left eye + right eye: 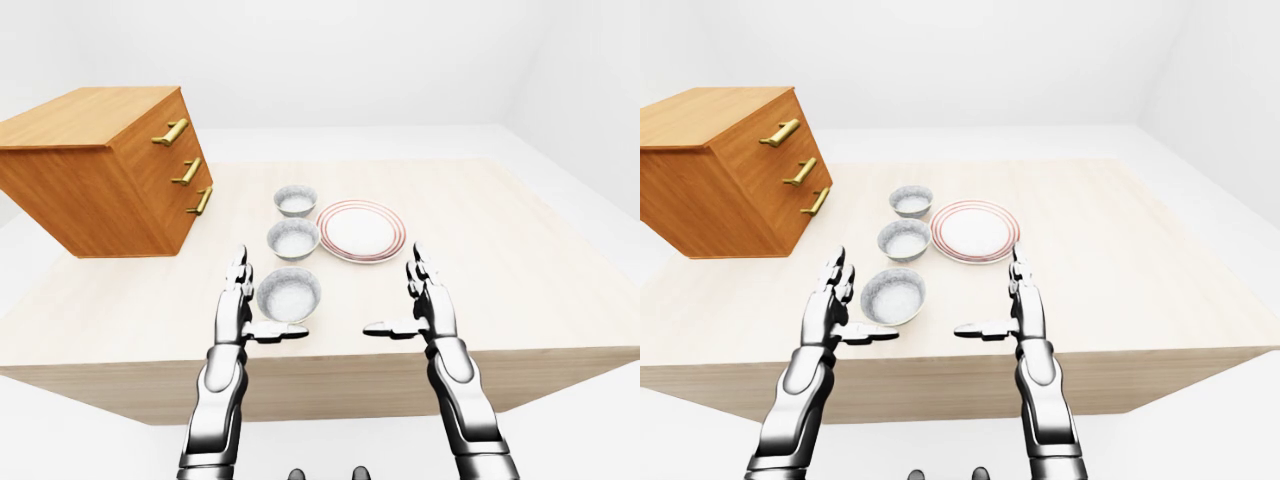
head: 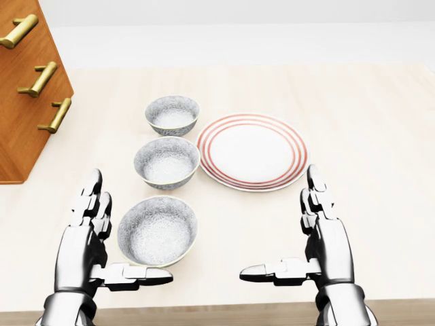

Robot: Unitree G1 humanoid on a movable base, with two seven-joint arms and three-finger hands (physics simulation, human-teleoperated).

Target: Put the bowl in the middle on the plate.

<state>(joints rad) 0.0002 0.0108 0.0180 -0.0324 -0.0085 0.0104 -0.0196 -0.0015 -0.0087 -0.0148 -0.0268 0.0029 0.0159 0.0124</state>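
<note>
Table (image 2: 367, 136): pale wood and wide. One edge runs along the bottom of the head view, and both arms reach in over it.

Bowls: three small grey-speckled bowls stand upright in one column, left of the table's centre. The column runs from the bottom edge toward the top edge, and there are gaps between the bowls.

Middle bowl (image 2: 166, 161): it stands on the table between the other two, not on the plate. Its right rim meets the plate's left rim in the head view; whether they touch cannot be told.

Top bowl (image 2: 172, 114): farthest up the column, just beside the plate's upper-left rim.

Bottom bowl (image 2: 157, 230): nearest the table's bottom edge, and well apart from the plate.

Plate (image 2: 251, 151): white with red rings round its border. It lies flat near the table's centre, right of the column.

Chest of drawers (image 1: 100, 175): orange-brown wood, by the table's left edge and left of the bowls. Three brass handles (image 1: 187, 171) face the bowls.

Left hand (image 2: 81, 244): fingers straight and spread, thumb stuck out to the right, holding nothing. It is just left of the bottom bowl, with the thumb lying below that bowl's rim in the head view. Contact cannot be told.

Right hand (image 2: 329, 241): fingers likewise straight and apart, thumb stuck out to the left, holding nothing. It is near the table's bottom edge, and its fingertips reach close to the plate's lower-right rim.
</note>
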